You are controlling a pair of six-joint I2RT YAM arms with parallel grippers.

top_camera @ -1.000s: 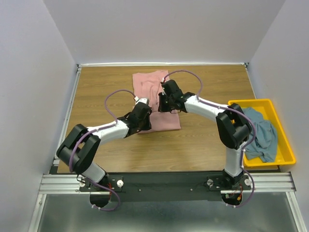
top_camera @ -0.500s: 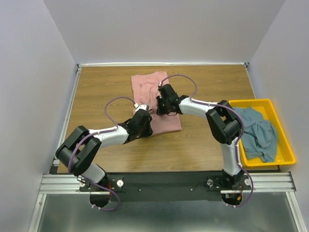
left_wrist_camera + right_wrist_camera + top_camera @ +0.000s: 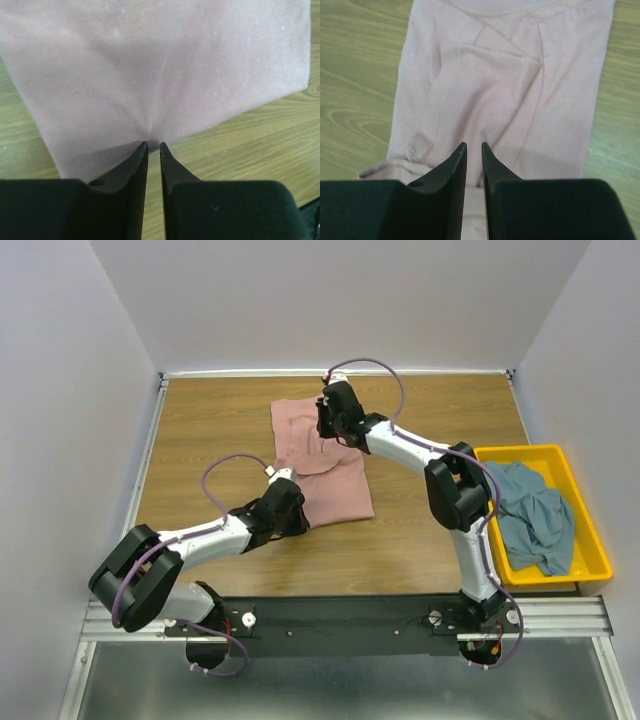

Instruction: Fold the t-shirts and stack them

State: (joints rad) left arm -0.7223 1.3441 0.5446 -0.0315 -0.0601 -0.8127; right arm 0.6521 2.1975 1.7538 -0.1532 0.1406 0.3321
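The dusty-pink t-shirt (image 3: 338,498) lies lengthwise in the middle of the wooden table (image 3: 200,430), with a curved fold edge across its middle. At its near hem, my left gripper (image 3: 297,517) is shut on the cloth. In the left wrist view the pink t-shirt (image 3: 160,65) puckers at the left gripper (image 3: 153,144). Toward the far end, my right gripper (image 3: 324,430) has its jaws a thin slit apart. In the right wrist view, creases in the pink t-shirt (image 3: 495,90) run to the right gripper (image 3: 473,144). The blue-grey t-shirt (image 3: 540,515) lies crumpled in the bin.
A yellow plastic bin (image 3: 598,558) sits at the table's right edge beside the right arm's elbow. White walls close off the left, far and right sides. A metal rail runs along the near edge by the arm bases.
My right gripper has moved from the shirt's middle toward its far end. My left gripper has drawn back toward the near left, and the shirt now reaches further toward the near edge.
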